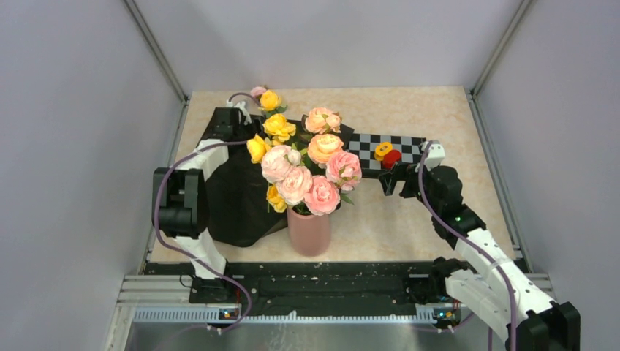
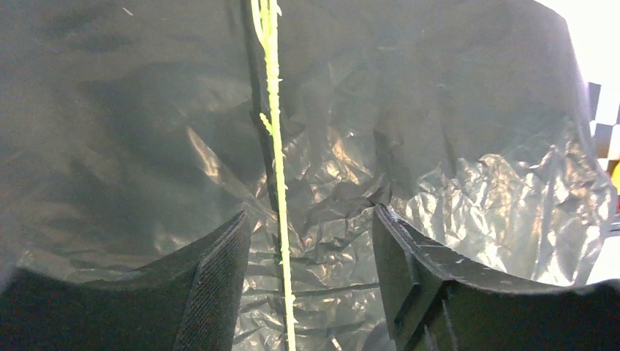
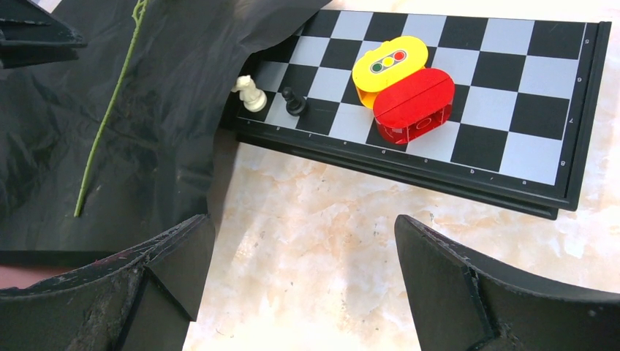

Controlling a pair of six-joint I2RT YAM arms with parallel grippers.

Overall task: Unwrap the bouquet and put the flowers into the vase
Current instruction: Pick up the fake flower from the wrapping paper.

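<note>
Black crinkled wrapping paper [image 2: 453, 183] fills the ground under my left gripper [image 2: 311, 213], and across it lies one thin green stem [image 2: 278, 168]. The stem runs straight away from my wrist, lengthwise down the gap between my fingers, so its long axis meets my closing line square on. My jaws stand apart with the stem between them. It touches neither pad but sits nearer the left-hand finger [image 2: 216, 285]. I judge a plain squeeze would catch it, unless the nearer pad shoves it sideways on the slick paper first.

Seen from above, I am at the far left of the table [image 1: 409, 219], and yellow blooms [image 1: 278, 128] lie just beside me. Which of them tops this stem I cannot tell. The pink vase [image 1: 308, 234] stands toward the near edge, to my right, with a full head of pink and peach flowers [image 1: 307, 179] in it. The carry would therefore go rightward and back toward the bases, and the stem must swing from lying to upright before it enters that crowded mouth.

My right gripper [image 3: 301, 219] hangs spread wide and empty over bare tabletop, beside the chessboard [image 3: 512, 95] with its yellow and red blocks [image 3: 398, 84], so the left is the nearer arm.
</note>
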